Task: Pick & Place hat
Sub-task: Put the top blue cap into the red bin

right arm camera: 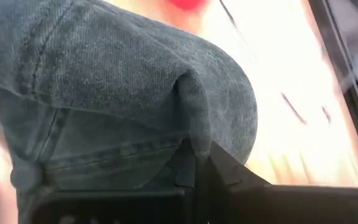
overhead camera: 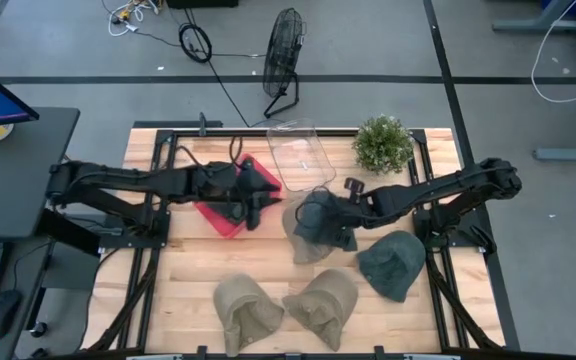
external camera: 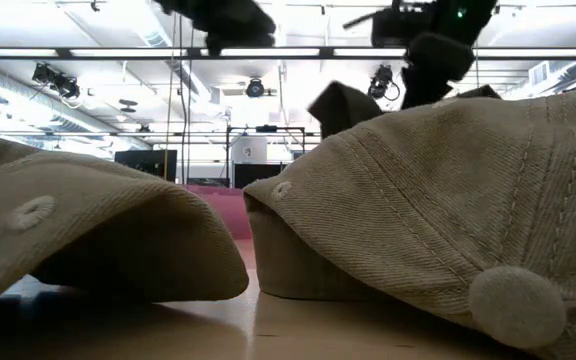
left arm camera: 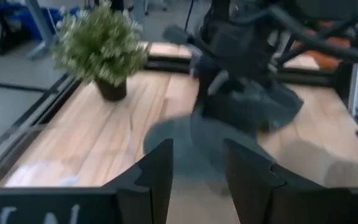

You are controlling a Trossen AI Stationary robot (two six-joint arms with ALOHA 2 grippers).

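You have five hats on the wooden worktop (overhead camera: 188,270): two tan ones side by side at the front edge, the left tan hat (overhead camera: 246,312) and the right tan hat (overhead camera: 322,305), a dark green hat (overhead camera: 394,264) lying flat to their right, and a grey denim hat (overhead camera: 308,235) near the middle, above a third tan one. One red tray (overhead camera: 220,217), one clear plastic bin (overhead camera: 298,152) and one small potted plant (overhead camera: 382,143) sit toward the back.

Your right tool (overhead camera: 324,212) is on the grey denim hat, right at its upper edge. From the right wrist camera, the cloth is bunched into a fold pinched between the fingers (right arm camera: 229,171), so that tool is clamped on the hat. The denim is coarse-woven with stitched seams; the crown is rounded and soft.

Your left tool (overhead camera: 256,212) hangs over the red tray's right end, just beside the grey hat, its fingers (left arm camera: 155,177) apart with a narrow gap and nothing between them.

Up close in the low view, the tan hats show ribbed twill and a cloth button on top.
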